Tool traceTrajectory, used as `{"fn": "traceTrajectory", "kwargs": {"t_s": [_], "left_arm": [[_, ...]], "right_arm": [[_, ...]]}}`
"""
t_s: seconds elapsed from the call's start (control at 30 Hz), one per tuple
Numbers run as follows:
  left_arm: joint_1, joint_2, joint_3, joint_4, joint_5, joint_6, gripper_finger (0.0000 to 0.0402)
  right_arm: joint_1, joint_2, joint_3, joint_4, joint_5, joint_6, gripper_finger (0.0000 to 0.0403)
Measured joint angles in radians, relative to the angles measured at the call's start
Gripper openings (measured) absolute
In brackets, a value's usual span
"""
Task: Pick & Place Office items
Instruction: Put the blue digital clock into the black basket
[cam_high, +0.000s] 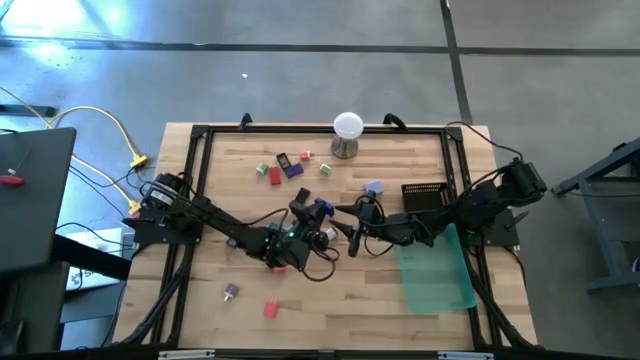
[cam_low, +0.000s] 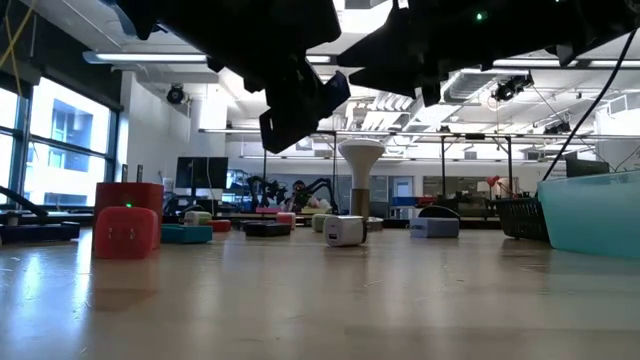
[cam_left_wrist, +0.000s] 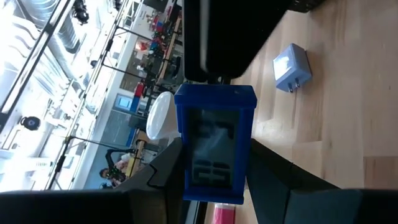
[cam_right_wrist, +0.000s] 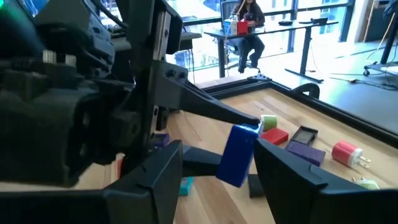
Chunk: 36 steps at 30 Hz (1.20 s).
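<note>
One blue piece (cam_left_wrist: 214, 146): you had it held off the table (cam_high: 400, 330) near centre, between both arms' tips; upright block w/ dark window on its face.
L gripper (cam_left_wrist: 214, 171): you had it clamped on the blue piece, fingers (cam_left_wrist: 168, 177) pressed to both sides, jaws partly apart by the block's width.
R gripper (cam_right_wrist: 217, 165): came in from opposite side, jaws partly open, straddling the same piece; gap showed on one side, other side looked close, couldn't tell if touching.
Far group: red piece (cam_high: 274, 175), green piece (cam_high: 263, 168), purple piece (cam_high: 293, 170), black piece (cam_high: 283, 159), pink piece (cam_high: 306, 154) and pale green piece (cam_high: 326, 169) lay loose nr the back edge, apart from both grippers.
Lavender piece (cam_high: 373, 187): lay alone, just beside the black basket (cam_high: 424, 195).
Near edge: small purple piece (cam_high: 231, 291) and 2nd red piece (cam_high: 270, 309) sat on L-arm side, well apart from the rest.
Green tray (cam_high: 437, 270): lay flat on R side, under R arm.
White ball lamp (cam_high: 347, 126): stood at back centre.
</note>
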<state>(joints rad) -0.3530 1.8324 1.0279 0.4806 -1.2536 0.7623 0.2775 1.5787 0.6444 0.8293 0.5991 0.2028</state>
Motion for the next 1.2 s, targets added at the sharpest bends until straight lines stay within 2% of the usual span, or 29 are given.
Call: {"fn": "traceTrajectory", "kwargs": {"t_s": [0.37,0.67,0.8,1.2], "left_arm": [[0.019,0.0,-0.002,0.08,0.004,0.082,0.0127],[0.025,0.0,0.0,0.163,0.047,0.118,0.0127],[0.025,0.0,0.0,0.18,0.089,0.125,0.0127],[0.025,0.0,0.0,0.175,0.074,0.131,0.0127]], "right_arm": [[-0.034,0.0,0.002,-0.011,-0.022,0.037,0.0187],[-0.046,0.0,0.002,-0.018,-0.031,0.04,0.0188],[-0.051,0.0,0.002,-0.016,-0.031,0.043,0.0188],[-0.051,0.0,0.002,-0.014,0.003,0.037,0.0188]]}}
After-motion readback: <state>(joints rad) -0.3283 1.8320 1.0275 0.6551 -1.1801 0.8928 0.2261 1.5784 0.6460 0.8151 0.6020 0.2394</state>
